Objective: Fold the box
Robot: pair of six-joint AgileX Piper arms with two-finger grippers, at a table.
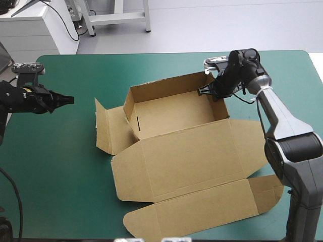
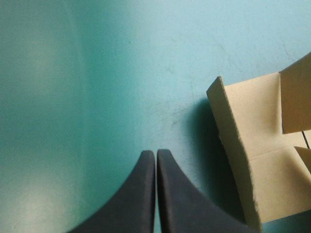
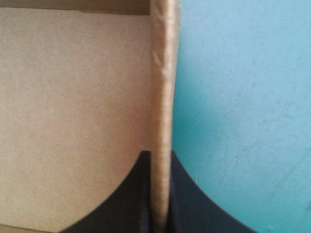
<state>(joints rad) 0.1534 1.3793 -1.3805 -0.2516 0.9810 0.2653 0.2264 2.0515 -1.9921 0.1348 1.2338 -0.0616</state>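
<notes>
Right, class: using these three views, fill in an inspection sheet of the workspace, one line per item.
Surface: teal-green cover, with the box lying near its middle.
Job's things: brown box, walls raised at its far part, lid flat toward the near edge, a flap on its left side part-raised.
Clutter: nothing seen.
Grippers: left gripper shut, over the cover, apart from the box; right gripper shut on the box's right wall near the far corner.
Cables: black ones at the lower left, along the right arm and by the white cabinet.
Surroundings: grey floor, a white cabinet and a white frame beyond the far edge.
</notes>
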